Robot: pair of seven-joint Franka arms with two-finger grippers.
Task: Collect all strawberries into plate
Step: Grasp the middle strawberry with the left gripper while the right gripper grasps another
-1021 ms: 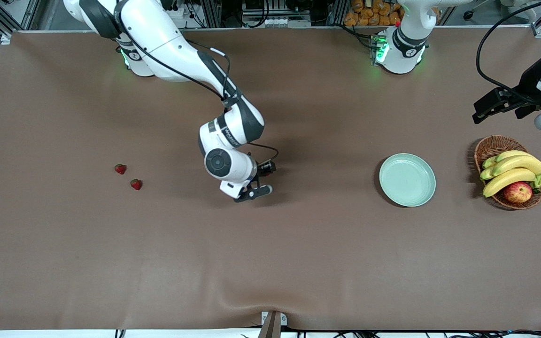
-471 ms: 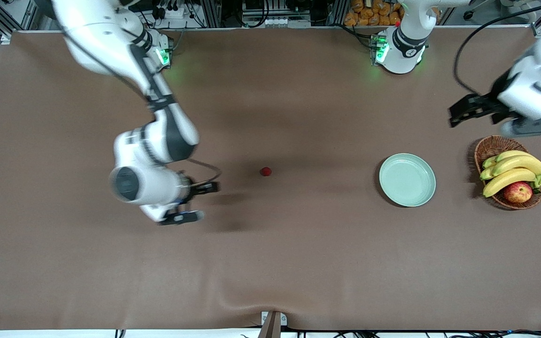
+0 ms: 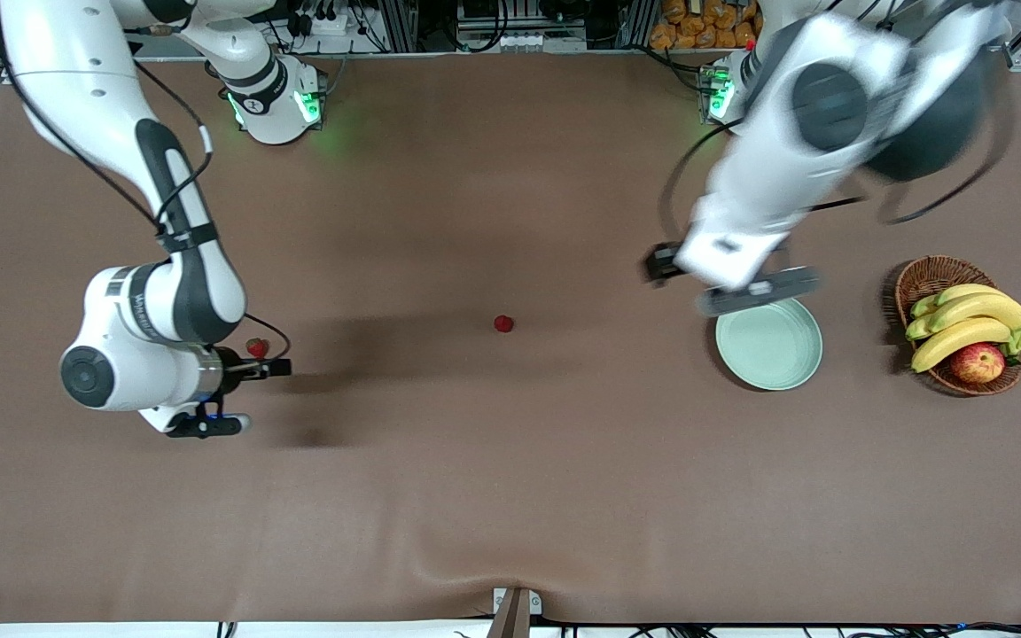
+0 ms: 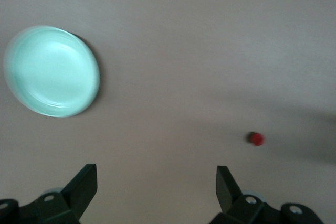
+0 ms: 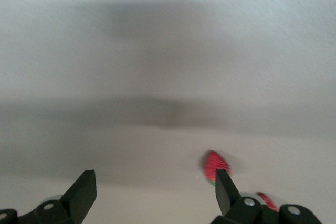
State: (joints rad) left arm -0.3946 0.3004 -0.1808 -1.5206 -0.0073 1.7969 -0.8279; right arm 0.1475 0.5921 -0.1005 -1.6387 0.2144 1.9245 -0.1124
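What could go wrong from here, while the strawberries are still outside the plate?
1. The right pincer is open close beside a strawberry; one finger might nudge the small berry so that it rolls away.
2. The left pincer hangs open above the plate rim; going lower, it might knock the plate.
3. The strawberry at the table's middle lies alone between both arms; they might meet there.

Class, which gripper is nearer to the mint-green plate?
Left. The left gripper hovers open over the plate's rim; the right gripper, also open, is at the right arm's end beside a strawberry.
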